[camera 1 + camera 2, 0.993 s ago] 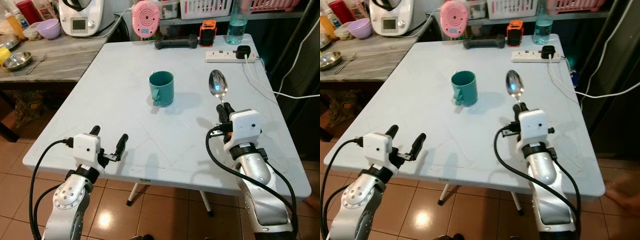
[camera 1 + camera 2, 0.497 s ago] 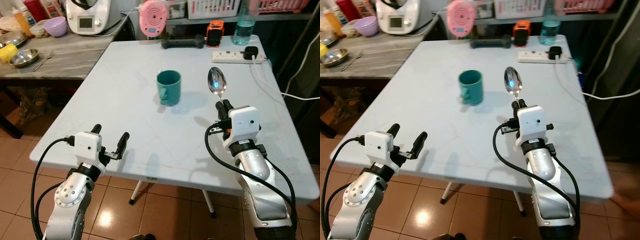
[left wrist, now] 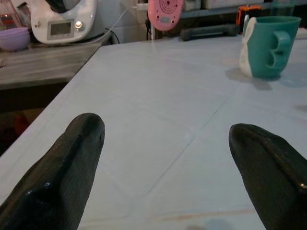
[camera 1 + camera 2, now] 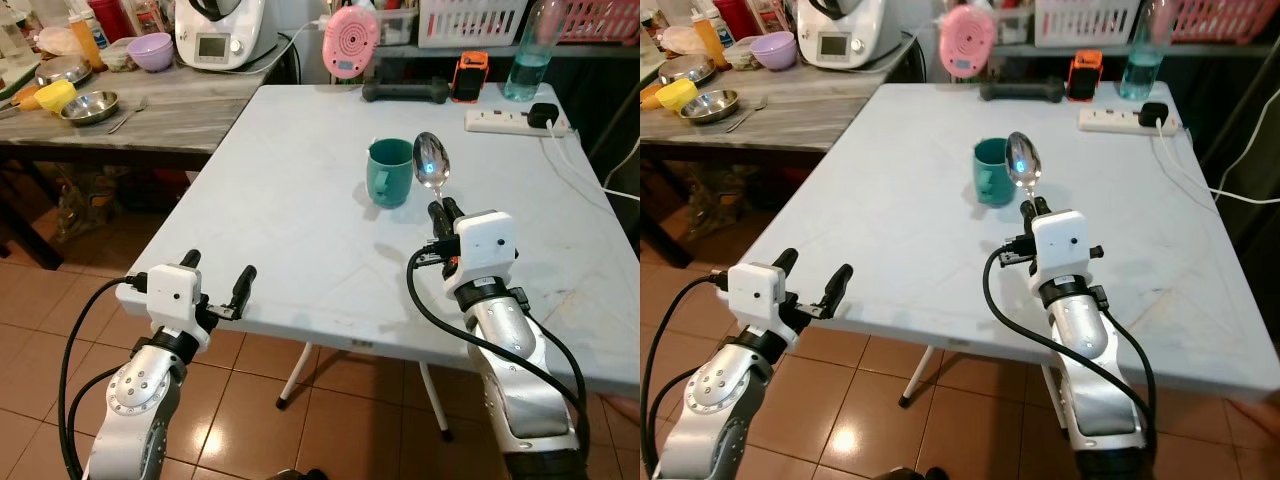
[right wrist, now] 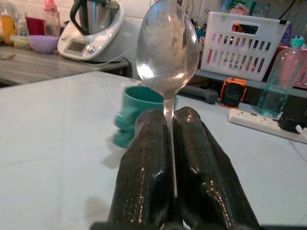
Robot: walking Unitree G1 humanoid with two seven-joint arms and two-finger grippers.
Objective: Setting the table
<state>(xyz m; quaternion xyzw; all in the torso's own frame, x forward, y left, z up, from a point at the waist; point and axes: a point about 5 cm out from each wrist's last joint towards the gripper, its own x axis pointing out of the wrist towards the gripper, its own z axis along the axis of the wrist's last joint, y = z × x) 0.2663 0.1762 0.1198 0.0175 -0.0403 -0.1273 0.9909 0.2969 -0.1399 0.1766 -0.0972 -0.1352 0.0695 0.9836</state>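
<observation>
right gripper [image 4: 440, 212] clamps the spoon [image 4: 431, 165] by its handle, bowl up, now close beside the mug [image 4: 389, 172] where a second ago it stood well apart. placement beside mug looks near. left gripper [image 4: 216, 279] spread wide, off the table [image 4: 290, 180] edge, far from mug.

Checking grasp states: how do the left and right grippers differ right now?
The left gripper is open and holds nothing; the right gripper is shut on the silver metal spoon. Left sits at the white table's near edge; right is over it beside the teal mug. Both point forward.
</observation>
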